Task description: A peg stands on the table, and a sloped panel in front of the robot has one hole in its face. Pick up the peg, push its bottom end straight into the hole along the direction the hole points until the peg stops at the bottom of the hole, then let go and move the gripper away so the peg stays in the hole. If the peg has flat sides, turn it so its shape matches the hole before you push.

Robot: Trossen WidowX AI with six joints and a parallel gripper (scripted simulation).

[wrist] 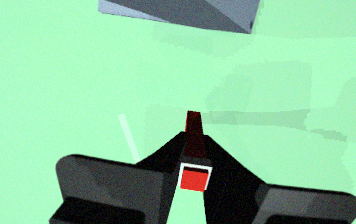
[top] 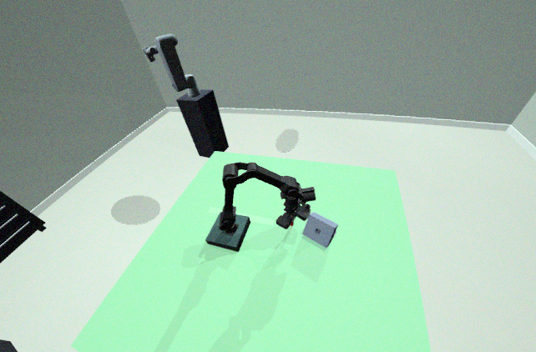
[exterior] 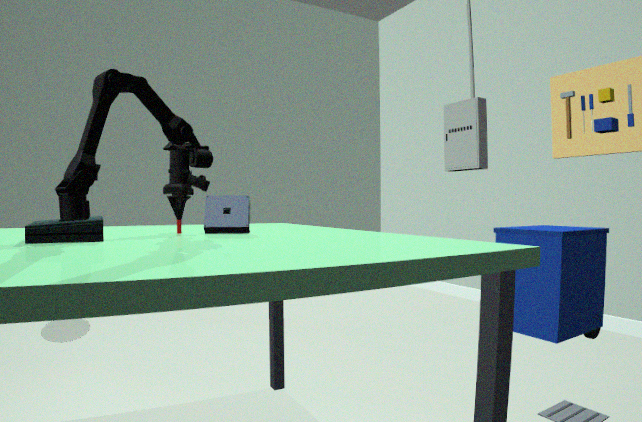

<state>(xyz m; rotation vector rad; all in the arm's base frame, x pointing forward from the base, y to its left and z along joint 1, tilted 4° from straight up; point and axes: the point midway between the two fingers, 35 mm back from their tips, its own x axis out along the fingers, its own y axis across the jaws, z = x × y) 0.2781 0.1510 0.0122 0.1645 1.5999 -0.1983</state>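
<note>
The red square peg [top: 291,223] [exterior: 179,226] [wrist: 194,180] stands upright, its lower end at the table top as far as the exterior view shows. A white band rings it near its top, seen in the wrist view. My gripper [exterior: 179,217] [wrist: 193,138] points straight down and is shut on the peg, with one finger on each side. In the exterior view the fingers hide the peg's upper part. The grey-blue sloped panel [top: 326,229] [exterior: 215,221] [wrist: 200,16] stands just beyond the gripper. Its square hole [top: 317,230] [exterior: 226,210] shows dark in the top and exterior views.
The arm's dark base [top: 228,233] [exterior: 64,232] sits on the green table [top: 354,300] [exterior: 334,250], on the opposite side of the gripper from the panel. A second, grey arm on a dark pedestal [top: 204,125] stands past the table's far edge. A blue cabinet [exterior: 529,280] stands beyond the table.
</note>
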